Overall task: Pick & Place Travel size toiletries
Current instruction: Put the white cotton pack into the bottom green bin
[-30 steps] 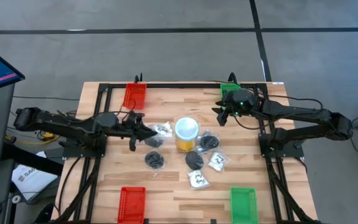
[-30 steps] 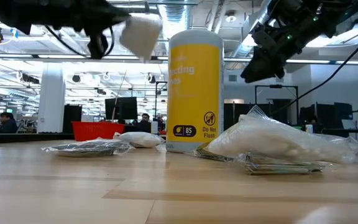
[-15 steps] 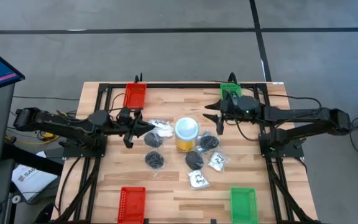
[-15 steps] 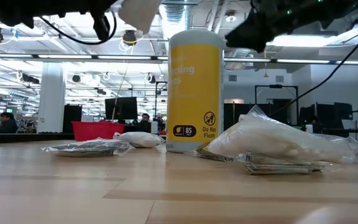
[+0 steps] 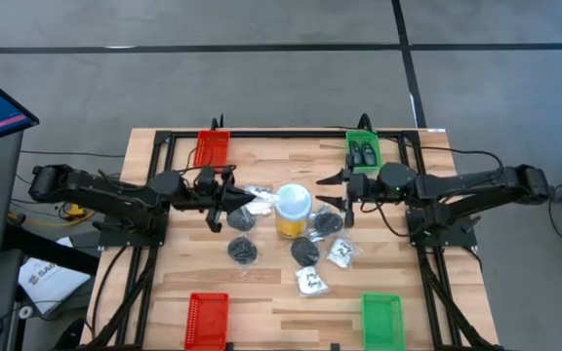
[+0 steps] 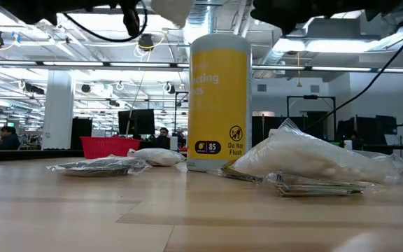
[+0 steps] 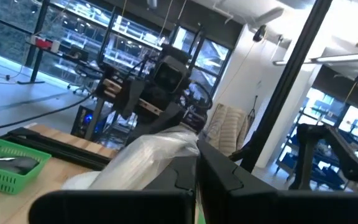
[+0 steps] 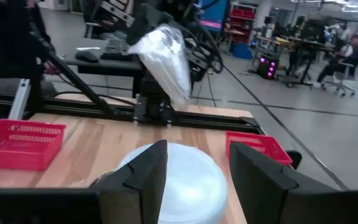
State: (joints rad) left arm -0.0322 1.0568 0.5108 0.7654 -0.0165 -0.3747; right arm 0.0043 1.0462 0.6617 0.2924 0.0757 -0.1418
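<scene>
My left gripper [image 5: 240,200] hangs above the table left of the yellow jar [image 5: 293,210], shut on a clear packet with white contents [image 5: 258,198]. The right wrist view shows that packet [image 8: 163,56] in the air beyond the jar's pale lid [image 8: 173,177]. My right gripper [image 5: 336,191] stands open and level just right of the jar, above the table, with nothing between its fingers [image 8: 143,177]. Black roundish pieces [image 5: 243,252] [image 5: 305,251] and printed packets [image 5: 310,281] [image 5: 341,253] lie flat on the wood around the jar. My left gripper pinches one end of the packet [image 7: 166,155] between its two fingers [image 7: 213,171]. The fingers come level from the table's left. The packet is lifted clear of the table and sticks out past the fingertips toward the jar.
Red trays stand at the far left [image 5: 212,149] and near left [image 5: 207,319]. The green tray at the far right [image 5: 363,151] holds dark items, and another green tray [image 5: 381,319] stands at the near right. A black frame [image 5: 164,195] borders the table's sides.
My left gripper has risen with the packet, tipped upward and moved a little toward the jar; the packet's lower end still shows at the low view's top. My right gripper has swung from beside the far green tray toward the near edge, turned level, and now faces the jar.
</scene>
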